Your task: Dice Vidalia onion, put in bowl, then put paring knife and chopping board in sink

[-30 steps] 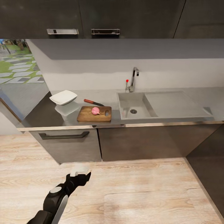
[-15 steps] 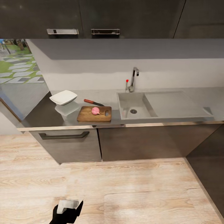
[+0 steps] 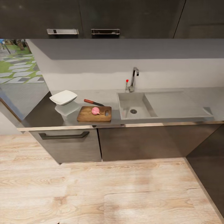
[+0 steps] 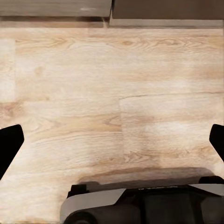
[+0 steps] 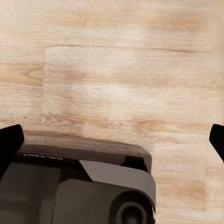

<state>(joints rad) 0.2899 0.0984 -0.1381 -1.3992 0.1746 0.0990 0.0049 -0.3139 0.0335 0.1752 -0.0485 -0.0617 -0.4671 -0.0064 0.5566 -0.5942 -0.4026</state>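
From the head camera, the countertop (image 3: 37, 116) carries, left to right, the bowl (image 3: 63, 97) at about ten o'clock from the chopping board (image 3: 94, 114), then the paring knife (image 3: 93, 102) lying just behind the board, at its twelve o'clock, red handle to the left. The Vidalia onion (image 3: 95, 110), pinkish here, rests whole on the board, near its handle slot. At three o'clock from the board, apart from it, sits the sink (image 3: 126, 107), tap behind.

In the wrist views, the left gripper (image 4: 112, 144) and the right gripper (image 5: 112, 142) each face the wood floor (image 3: 130, 193) with their dark fingertips (image 4: 9, 144) spread wide apart, holding nothing. The onion is not near either gripper.

The brand name "GALAXEA" shows upside down on the robot's base.
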